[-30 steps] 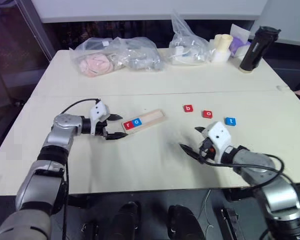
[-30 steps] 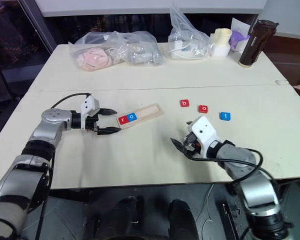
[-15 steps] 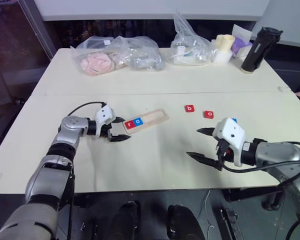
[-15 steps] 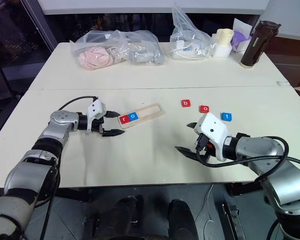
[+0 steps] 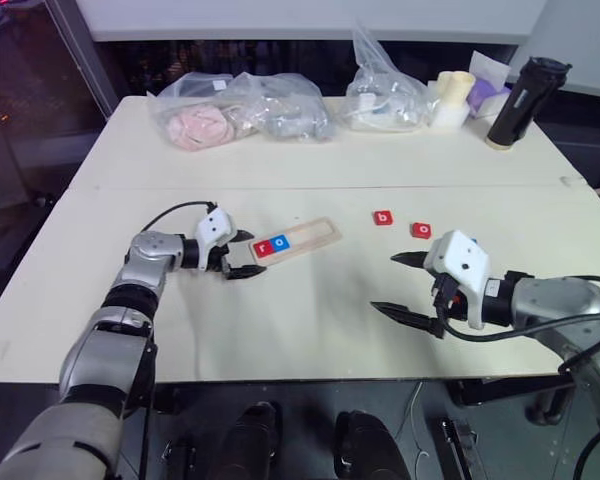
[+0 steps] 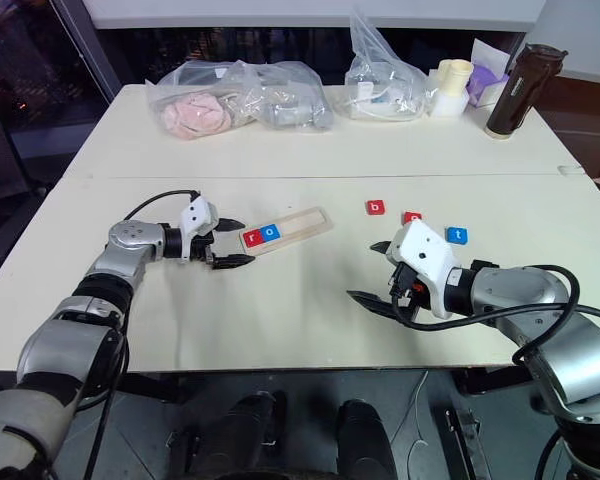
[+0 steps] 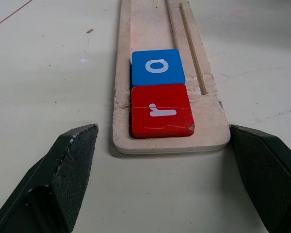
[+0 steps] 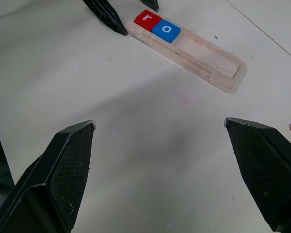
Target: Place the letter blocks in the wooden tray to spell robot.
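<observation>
The wooden tray (image 5: 310, 236) lies slantwise on the table, with a red r block (image 7: 161, 111) at its near end and a blue o block (image 7: 157, 67) right behind it. My left gripper (image 5: 256, 254) is open, its fingers (image 7: 72, 160) standing either side of that end and holding nothing. A red b block (image 5: 382, 217), a red o block (image 5: 421, 230) and a blue t block (image 6: 457, 235) lie loose in a row to the right. In front of them my right gripper (image 5: 383, 282) hovers open and empty above the table.
Clear plastic bags (image 5: 240, 105) with soft items lie along the table's far side, beside another bag (image 5: 385, 95), white cups (image 5: 450, 98) and a black bottle (image 5: 525, 100). A seam (image 5: 460, 186) crosses the table behind the blocks.
My right gripper has risen a little off the table and turned at the wrist. The left gripper has stayed at the tray's end. The whole view has shifted slightly.
</observation>
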`<state>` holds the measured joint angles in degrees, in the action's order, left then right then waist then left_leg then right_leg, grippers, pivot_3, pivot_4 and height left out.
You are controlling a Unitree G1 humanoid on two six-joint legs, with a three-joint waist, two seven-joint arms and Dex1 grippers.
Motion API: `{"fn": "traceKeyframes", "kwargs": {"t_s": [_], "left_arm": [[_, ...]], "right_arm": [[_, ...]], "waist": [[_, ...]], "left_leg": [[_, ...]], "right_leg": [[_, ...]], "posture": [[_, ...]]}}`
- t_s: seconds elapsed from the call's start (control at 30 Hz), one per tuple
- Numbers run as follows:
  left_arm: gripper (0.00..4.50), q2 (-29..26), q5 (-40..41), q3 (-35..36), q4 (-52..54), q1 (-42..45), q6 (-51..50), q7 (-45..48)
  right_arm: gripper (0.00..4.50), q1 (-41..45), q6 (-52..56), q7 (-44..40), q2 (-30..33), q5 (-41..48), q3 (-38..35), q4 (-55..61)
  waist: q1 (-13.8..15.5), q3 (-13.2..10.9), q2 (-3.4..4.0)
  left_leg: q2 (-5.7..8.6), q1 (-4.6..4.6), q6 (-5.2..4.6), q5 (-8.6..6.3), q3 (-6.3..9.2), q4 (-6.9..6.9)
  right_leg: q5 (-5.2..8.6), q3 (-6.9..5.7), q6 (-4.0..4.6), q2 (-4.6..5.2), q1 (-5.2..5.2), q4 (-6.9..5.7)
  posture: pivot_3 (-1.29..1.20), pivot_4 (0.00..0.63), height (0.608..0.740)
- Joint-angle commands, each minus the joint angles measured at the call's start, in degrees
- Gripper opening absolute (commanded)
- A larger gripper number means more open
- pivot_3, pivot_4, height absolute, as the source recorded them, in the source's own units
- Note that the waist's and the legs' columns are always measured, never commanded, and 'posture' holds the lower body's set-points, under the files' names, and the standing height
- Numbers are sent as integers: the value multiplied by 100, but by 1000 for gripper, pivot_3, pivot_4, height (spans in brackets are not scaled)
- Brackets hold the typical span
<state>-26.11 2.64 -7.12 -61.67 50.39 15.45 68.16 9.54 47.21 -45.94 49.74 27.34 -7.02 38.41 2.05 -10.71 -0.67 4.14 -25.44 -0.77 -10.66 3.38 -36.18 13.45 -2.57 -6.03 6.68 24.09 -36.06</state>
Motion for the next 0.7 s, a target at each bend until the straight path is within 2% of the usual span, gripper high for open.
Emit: {"fn": "traceKeyframes", "kwargs": {"t_s": [0.03,0.07,0.1,0.13,0.43,0.7], "left_arm": [[3937,47,-197,-79,54,-78,77,-28],[3712,58,-211,-86,55,-84,88,-24],[3268,70,-223,-87,52,-88,96,-25],[3125,80,-233,-85,49,-90,105,-29],[3127,107,-208,-153,265,-238,184,388],[3127,268,-56,-306,1267,-615,-27,1017]], "right_arm": [[4500,94,-38,56,63,65,-17,204],[4500,91,-37,67,64,68,-11,208],[4500,89,-38,83,64,60,3,210],[4500,87,-38,96,64,58,11,214],[4500,45,-30,184,71,65,-4,249],[4500,84,-55,224,93,19,12,194]], "waist": [[29,0,0],[34,0,0],[34,0,0],[32,1,1],[28,1,1],[23,1,1]], "left_leg": [[0,0,0,0,0,0],[0,-1,0,0,0,0],[0,-1,0,0,0,0],[0,-1,0,0,0,-1],[0,0,0,0,-1,-1],[1,-3,-5,-4,-4,0]], "right_leg": [[0,0,0,0,0,0],[0,0,0,0,0,1],[0,0,0,1,-2,1],[0,-1,0,1,-2,1],[0,-1,0,1,-3,2],[0,0,0,3,-3,9]], "posture": [[0,150,725],[0,150,725],[0,150,725],[0,150,725],[0,150,725],[0,150,725]]}}
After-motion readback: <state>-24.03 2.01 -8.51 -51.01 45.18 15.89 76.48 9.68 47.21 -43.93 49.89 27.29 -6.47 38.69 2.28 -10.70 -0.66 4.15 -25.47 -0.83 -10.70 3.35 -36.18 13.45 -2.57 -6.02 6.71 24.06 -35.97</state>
